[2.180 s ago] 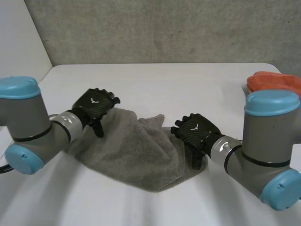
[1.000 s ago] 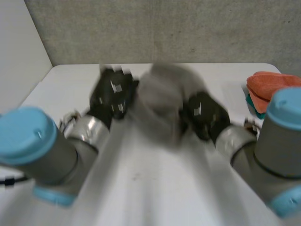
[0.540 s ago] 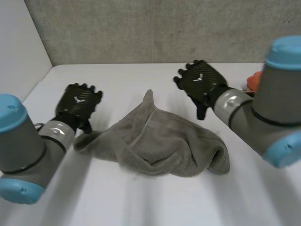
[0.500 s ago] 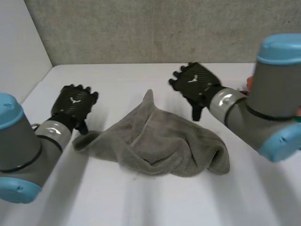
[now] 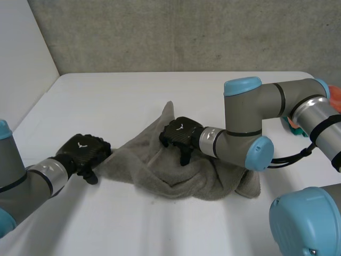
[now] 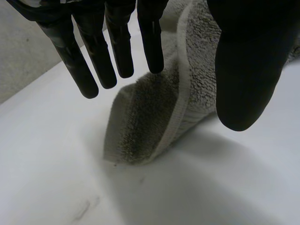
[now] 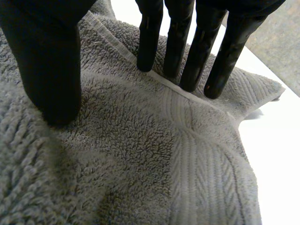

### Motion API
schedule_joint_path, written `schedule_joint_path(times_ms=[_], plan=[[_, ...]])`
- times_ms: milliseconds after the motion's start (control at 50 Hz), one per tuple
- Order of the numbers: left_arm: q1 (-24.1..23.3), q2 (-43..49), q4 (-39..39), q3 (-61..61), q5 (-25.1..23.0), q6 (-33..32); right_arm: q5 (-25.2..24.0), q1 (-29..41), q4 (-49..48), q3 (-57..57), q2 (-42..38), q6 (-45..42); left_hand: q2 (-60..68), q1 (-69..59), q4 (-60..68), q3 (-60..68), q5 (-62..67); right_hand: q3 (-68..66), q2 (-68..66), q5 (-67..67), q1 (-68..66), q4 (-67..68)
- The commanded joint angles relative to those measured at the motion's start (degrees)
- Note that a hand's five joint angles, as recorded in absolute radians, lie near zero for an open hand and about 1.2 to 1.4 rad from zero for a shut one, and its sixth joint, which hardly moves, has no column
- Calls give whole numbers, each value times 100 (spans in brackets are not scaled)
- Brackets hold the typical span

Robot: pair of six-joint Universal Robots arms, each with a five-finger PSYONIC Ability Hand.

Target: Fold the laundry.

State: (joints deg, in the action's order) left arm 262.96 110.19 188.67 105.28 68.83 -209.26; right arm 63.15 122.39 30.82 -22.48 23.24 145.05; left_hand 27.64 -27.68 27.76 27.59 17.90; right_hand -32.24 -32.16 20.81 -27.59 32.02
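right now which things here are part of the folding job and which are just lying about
In the job:
grey towel, crumpled on the white table
left hand, open at the towel's corner
right hand, open, fingertips on a hem near its middle

Lying about:
orange cloth at the table's right edge, untouched

orange cloth [image 5: 337, 96]: cut off by the edge, mostly behind the right arm [image 5: 242, 113]
teal item [image 5: 292, 123]: a sliver, too small to tell
grey towel [image 5: 160, 176]: middle covered by the right hand [image 5: 181, 132]
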Motion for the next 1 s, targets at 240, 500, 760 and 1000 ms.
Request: schedule_joint_path(times_ms=[240, 500, 760, 1000], plan=[[-307, 292, 100, -209, 34, 8, 66, 66, -6, 7, 162, 225, 1704, -1700, 1691, 1709, 1677, -4776, -4784, 4919, -5241, 4798], [-430, 495, 425, -482, 341, 499, 250, 39, -59, -441, 674, 322, 5236, -5232, 5224, 5241, 5210, -578, -586, 721, -1043, 600], [-447, -656, 364, -78, 324, 553, 171, 74, -50, -204, 182, 322, 5236, -5232, 5224, 5241, 5210, -21, -29, 165, -486, 43], [-439, -938, 355, 28, 315, 553, 198, 224, -59, -11, -83, 322, 5236, -5232, 5224, 5241, 5210, 786, 778, -643, 321, -764]])
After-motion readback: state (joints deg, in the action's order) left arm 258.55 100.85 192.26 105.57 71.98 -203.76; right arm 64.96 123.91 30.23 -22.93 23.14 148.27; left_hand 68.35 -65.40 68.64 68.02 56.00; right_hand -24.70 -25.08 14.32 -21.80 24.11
